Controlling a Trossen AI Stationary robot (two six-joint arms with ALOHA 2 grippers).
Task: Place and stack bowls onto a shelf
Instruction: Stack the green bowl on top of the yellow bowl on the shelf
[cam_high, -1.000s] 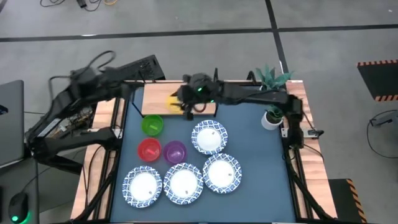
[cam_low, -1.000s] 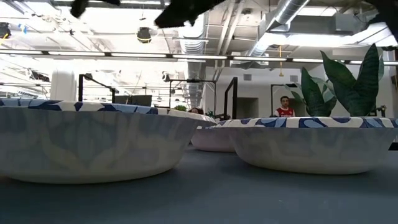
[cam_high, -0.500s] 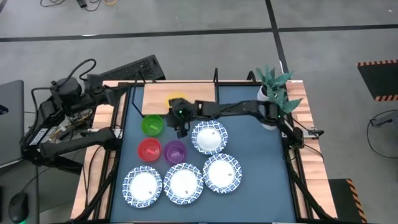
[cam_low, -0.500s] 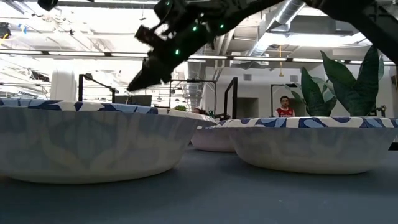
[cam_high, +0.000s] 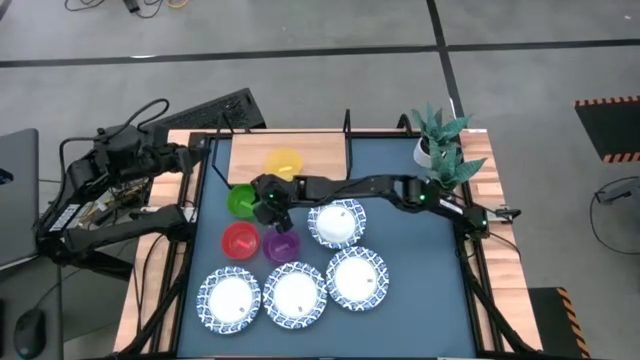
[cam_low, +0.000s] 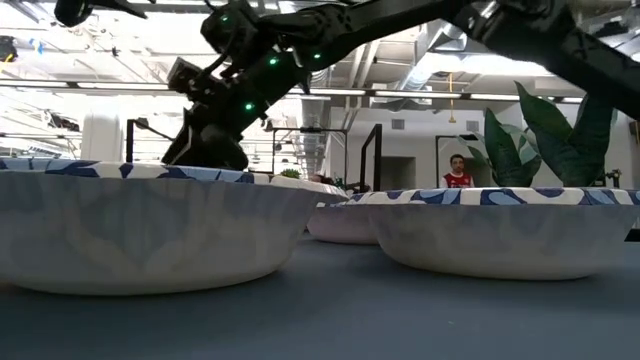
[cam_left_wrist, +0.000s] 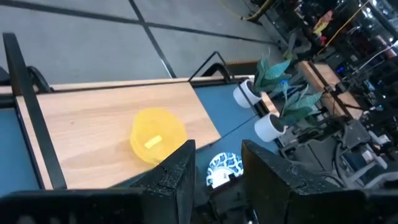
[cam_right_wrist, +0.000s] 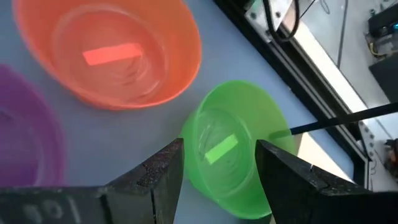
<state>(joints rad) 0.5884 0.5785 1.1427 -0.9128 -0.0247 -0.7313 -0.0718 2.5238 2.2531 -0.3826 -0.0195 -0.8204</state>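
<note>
While both arms show from above, I see the blue tabletop (cam_high: 400, 240) carrying everything. At its far left corner sits the shelf (cam_high: 315, 160), a light wooden board on a black wire frame, with the yellow bowl (cam_high: 283, 163) resting on it, well apart from the others. My right arm stretches from the right side across the tabletop, and the right claw (cam_high: 268, 199) hangs by the right side of the green bowl (cam_high: 241, 201); in the right wrist view its two dark fingers stand apart with that bowl (cam_right_wrist: 233, 146) between them, clamped on nothing. The left arm is drawn back off the tabletop's left edge, and the left claw (cam_left_wrist: 214, 165) points toward the shelf with its fingers apart, empty. Four white bowls with blue patterned rims lie nearer me: one (cam_high: 336, 221) right of the small bowls, three in a row along the near edge (cam_high: 229, 299) (cam_high: 295, 294) (cam_high: 357, 277). The red bowl (cam_high: 239, 240) and purple bowl (cam_high: 281, 243) sit just beside each other, below the green one. A potted plant (cam_high: 440, 160) stands at the far right corner.
</note>
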